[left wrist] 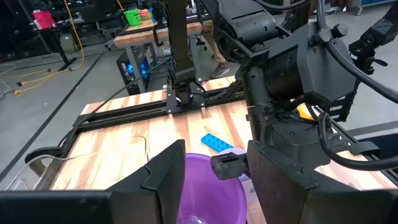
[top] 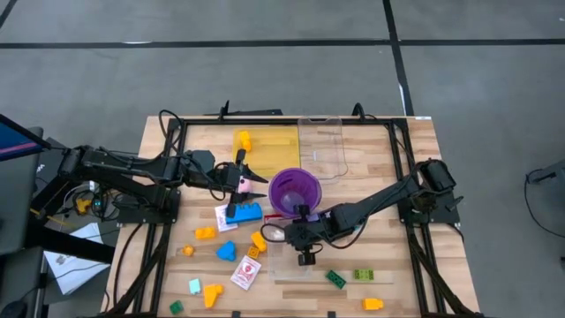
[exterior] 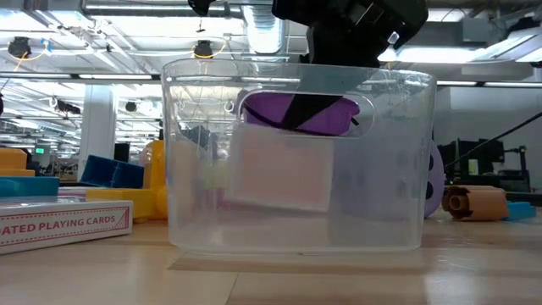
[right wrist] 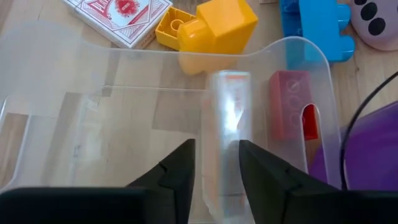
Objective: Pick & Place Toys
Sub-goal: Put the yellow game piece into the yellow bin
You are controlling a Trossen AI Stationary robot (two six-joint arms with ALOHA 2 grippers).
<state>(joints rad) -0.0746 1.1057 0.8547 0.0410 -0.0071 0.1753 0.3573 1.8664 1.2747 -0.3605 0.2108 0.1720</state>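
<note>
Toys [top: 228, 252] lie mostly unsorted across the near-left of the bench [top: 388, 238] — bricks, a card pack [top: 246, 273], a few green pieces at near right. The right gripper [right wrist: 216, 163] hangs narrowly parted over a clear tray [right wrist: 93, 124] holding one card pack [right wrist: 289, 102]. The left gripper [left wrist: 214, 180] hovers empty, partly spread, beside the purple cup [top: 294, 191] — nearly everything remains.

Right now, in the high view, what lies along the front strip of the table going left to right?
Small green brick → teal piece → orange-yellow brick → white-red card pack → dark green brick → lime green brick → orange brick.
</note>
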